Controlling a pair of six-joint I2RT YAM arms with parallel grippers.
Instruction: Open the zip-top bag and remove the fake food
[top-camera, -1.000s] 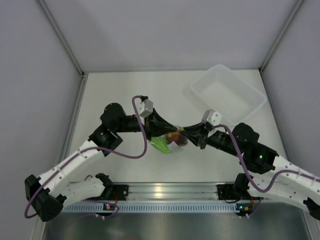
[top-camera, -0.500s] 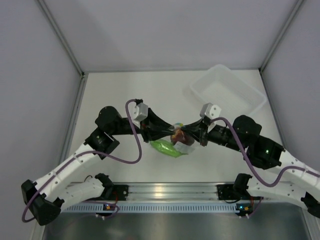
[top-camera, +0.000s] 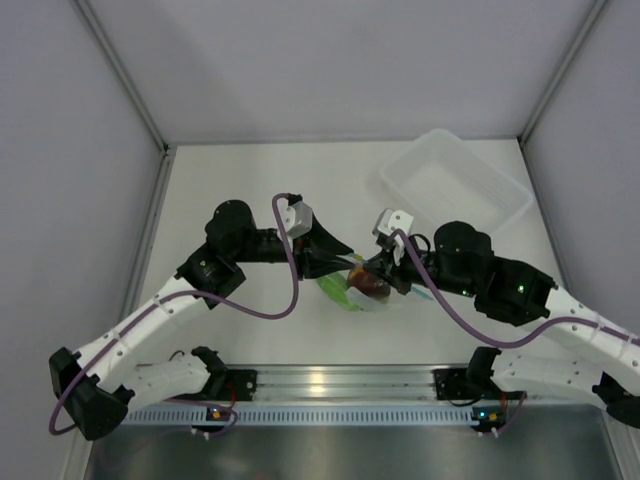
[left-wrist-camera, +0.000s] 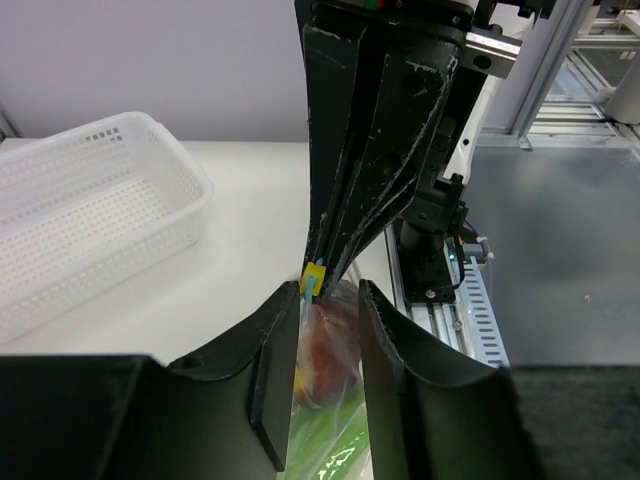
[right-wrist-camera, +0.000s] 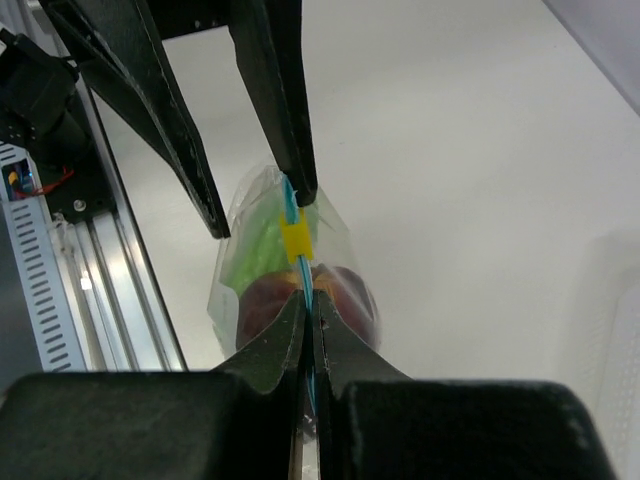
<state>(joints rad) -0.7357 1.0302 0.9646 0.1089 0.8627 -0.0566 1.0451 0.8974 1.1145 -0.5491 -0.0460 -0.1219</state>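
Note:
The zip-top bag (top-camera: 357, 296) hangs between my two grippers just above the table, with its blue zipper strip (right-wrist-camera: 300, 262) and yellow slider (right-wrist-camera: 296, 240) on top. Inside it I see the dark red fruit (right-wrist-camera: 345, 295) and the green one (right-wrist-camera: 252, 258), and a bit of yellow (left-wrist-camera: 295, 377) shows beside the red. My right gripper (right-wrist-camera: 311, 305) is shut on the zipper strip behind the slider. My left gripper (left-wrist-camera: 328, 300) is open, its fingers straddling the bag's other end, and one fingertip (right-wrist-camera: 303, 188) touches the strip.
The white perforated tray (top-camera: 497, 186) stands at the back right, and also shows in the left wrist view (left-wrist-camera: 90, 200). The aluminium rail (top-camera: 340, 385) with the arm bases runs along the near edge. Grey walls close in the table.
The right wrist has swung left and turned over the bag. The left wrist went left, then came back right. The bag has shifted slightly right and nearer.

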